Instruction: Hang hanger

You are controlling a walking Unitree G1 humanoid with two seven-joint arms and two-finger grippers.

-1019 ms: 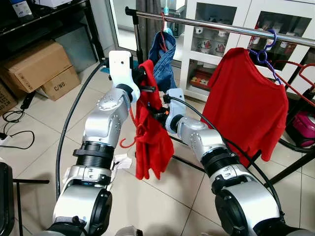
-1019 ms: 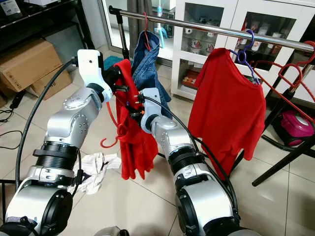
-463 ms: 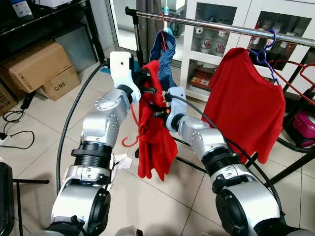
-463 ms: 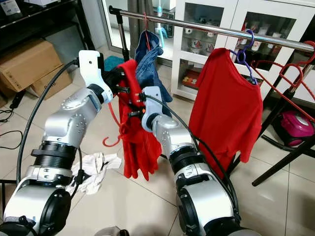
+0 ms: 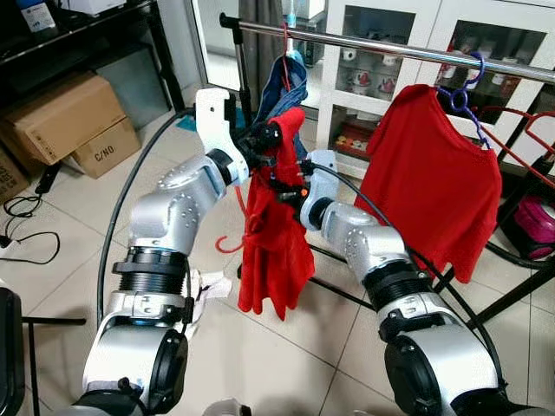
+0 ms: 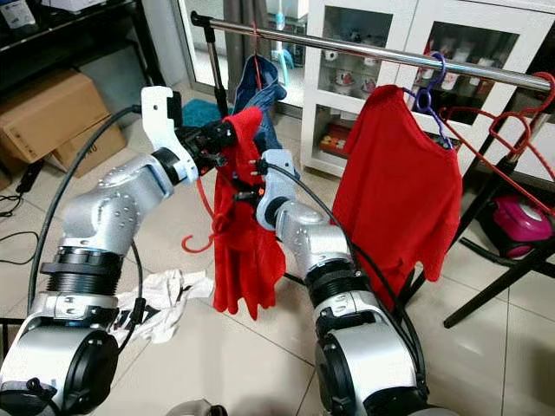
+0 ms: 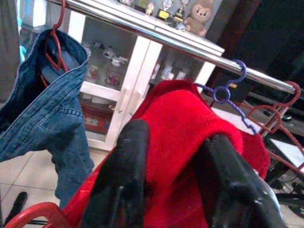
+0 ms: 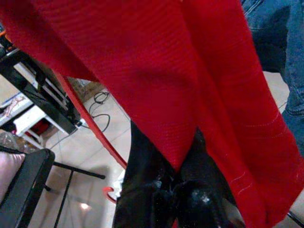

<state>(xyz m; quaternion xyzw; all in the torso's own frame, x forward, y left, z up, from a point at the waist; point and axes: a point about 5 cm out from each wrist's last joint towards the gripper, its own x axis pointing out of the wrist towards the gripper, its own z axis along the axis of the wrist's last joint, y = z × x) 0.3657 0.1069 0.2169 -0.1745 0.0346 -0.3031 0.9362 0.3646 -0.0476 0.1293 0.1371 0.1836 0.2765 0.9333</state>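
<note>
A red knitted garment [image 5: 273,234] hangs in front of me, with a red hanger [image 5: 230,243] caught in it, hook low at the left. My left gripper [image 5: 270,137] is open around the garment's top fold, just below the steel clothes rail [image 5: 390,48]; its fingers [image 7: 128,161] straddle the red knit [image 7: 183,128]. My right gripper [image 5: 292,186] is shut on the same garment a little lower, pinching the cloth [image 8: 156,80] between its fingers [image 8: 147,175]. The hanger's red arc [image 8: 90,126] curves beside them.
A denim piece [image 5: 288,82] on a red hanger and a red shirt [image 5: 434,173] on a purple hanger hang from the rail. Spare red hangers [image 5: 529,130] sit at its right end. A white cabinet [image 5: 342,87], cardboard boxes [image 5: 69,117] and a floor rag [image 6: 165,290] surround it.
My left gripper has moved the garment's top to the right. The right gripper followed slightly, and the cloth hangs at about the same height.
</note>
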